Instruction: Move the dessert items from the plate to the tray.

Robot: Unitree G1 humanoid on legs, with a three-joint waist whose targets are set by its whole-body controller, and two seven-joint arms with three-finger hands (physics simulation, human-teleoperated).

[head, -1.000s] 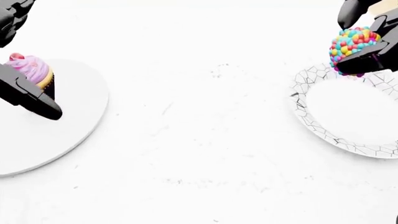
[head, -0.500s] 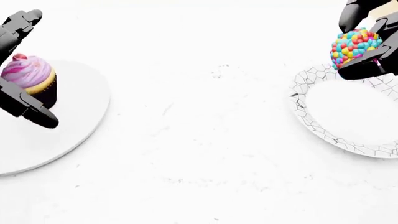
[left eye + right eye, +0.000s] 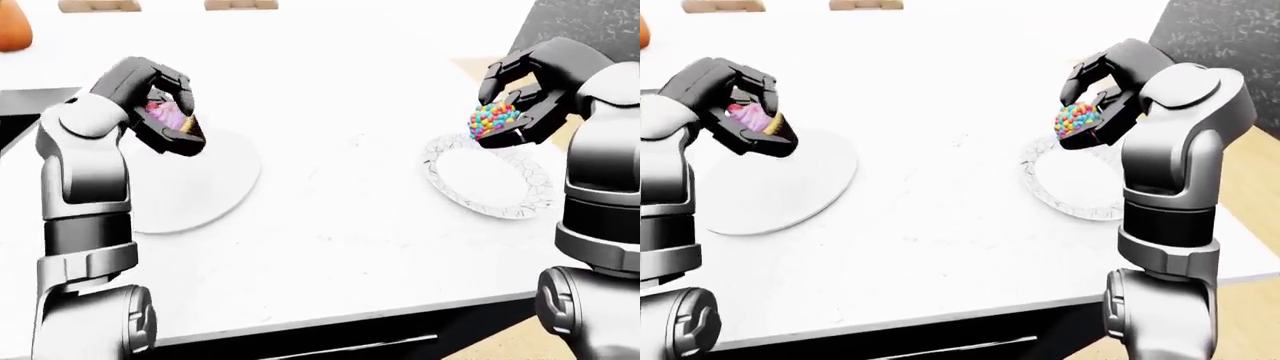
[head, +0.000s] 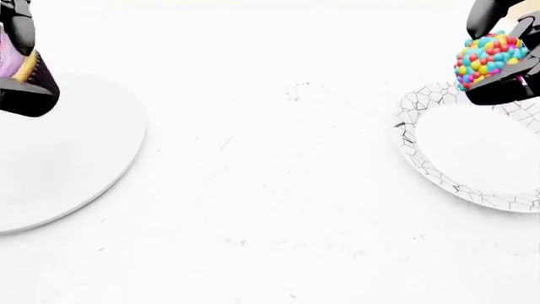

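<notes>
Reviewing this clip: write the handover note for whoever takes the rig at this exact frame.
Left hand: shut on the pink cupcake, lifted over the plain white disc at the views' left.
Right hand: shut on the sprinkle cupcake, lifted over the top edge of the crackle-patterned dish at the views' right.
Both dish and disc are bare; neither cupcake rests on anything.
Done: both desserts are gripped and off their surfaces.
Left: set both down on the tray and release. From these views alone I cannot say for sure which of the two round pieces is the tray; check before placing.
</notes>
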